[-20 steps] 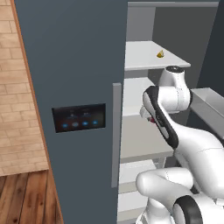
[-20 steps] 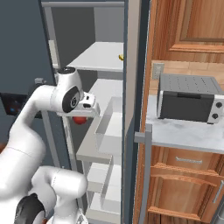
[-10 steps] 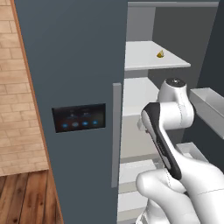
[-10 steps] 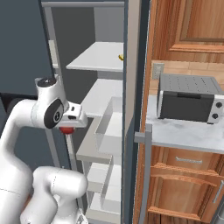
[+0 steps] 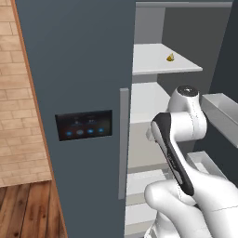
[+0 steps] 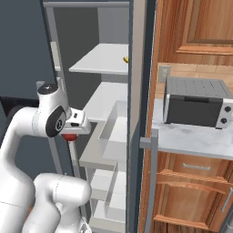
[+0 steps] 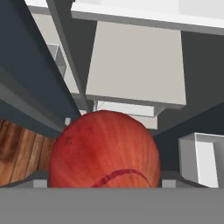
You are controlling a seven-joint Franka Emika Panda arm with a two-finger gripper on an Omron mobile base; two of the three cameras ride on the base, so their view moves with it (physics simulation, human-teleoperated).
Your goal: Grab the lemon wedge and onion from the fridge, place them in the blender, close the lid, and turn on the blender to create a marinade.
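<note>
The fridge (image 5: pixel 79 69) stands open, its pale shelves (image 6: pixel 107 61) showing. A small yellow lemon wedge (image 5: pixel 170 57) (image 6: pixel 126 59) lies on the upper shelf. My gripper (image 6: pixel 69 135) hangs in front of the open fridge, to the left of the shelves, shut on the dark-red onion (image 6: pixel 68 137). In the hand view the onion (image 7: pixel 104 151) sits large between the fingertips, with the shelves beyond it. In the left base view my own arm covers the hand. The blender and its lid are out of view.
A grey door bin (image 6: pixel 111 136) juts out just right of the hand. The open fridge door (image 5: pixel 225 60) carries a bin (image 5: pixel 222 111) on the right. A silver toaster oven (image 6: pixel 195 102) sits on a counter (image 6: pixel 191 141) beside wooden cabinets (image 6: pixel 200 27).
The arm has drawn back out of the fridge, toward the left in the right base view and a little lower, with the onion still in the gripper.
</note>
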